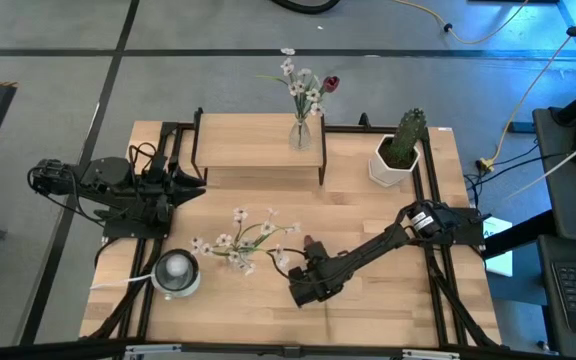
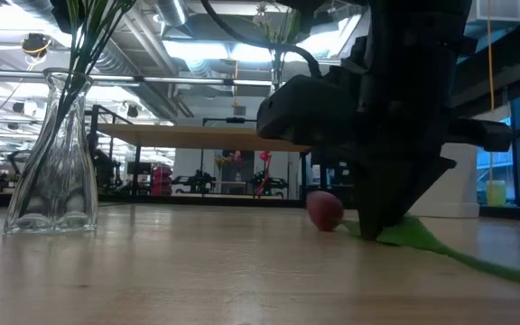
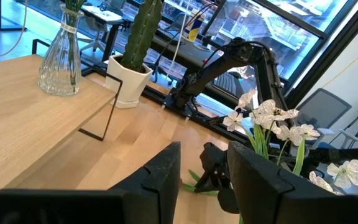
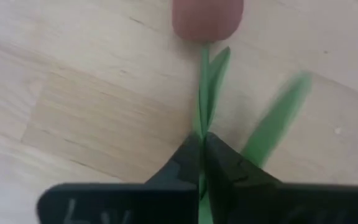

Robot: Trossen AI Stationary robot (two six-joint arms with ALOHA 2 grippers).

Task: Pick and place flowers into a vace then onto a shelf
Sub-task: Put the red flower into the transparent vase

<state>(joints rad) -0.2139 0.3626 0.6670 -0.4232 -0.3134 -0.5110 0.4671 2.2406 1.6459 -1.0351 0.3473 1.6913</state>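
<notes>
A dark red bud (image 4: pixel 207 18) on a thin green stem lies on the table, with my right gripper (image 4: pixel 202 158) shut on the stem just behind it. In the high view that gripper (image 1: pixel 306 262) is at the table's near middle. A spray of white blossoms (image 1: pixel 240 240) stands in a glass vase on the table to its left. A glass vase (image 1: pixel 301 130) holding flowers stands on the shelf (image 1: pixel 253 140) at the far side. My left gripper (image 3: pixel 204 168) waits open at the table's left (image 1: pixel 196 186), holding nothing. My right gripper pinches the green stem (image 4: pixel 202 127) between its two fingers, a short way behind the bud. The fingers come steeply from above, one on each side of the stem. The bud (image 2: pixel 325 210) and a long leaf (image 2: pixel 422 236) rest on the tabletop.
A green cactus in a white pot (image 1: pixel 398 155) stands at the far right, beside the shelf. A round silver-white object (image 1: pixel 176 272) sits at the near left, close to the white blossoms. Black frame rails (image 1: pixel 436 260) run along the table's sides.
</notes>
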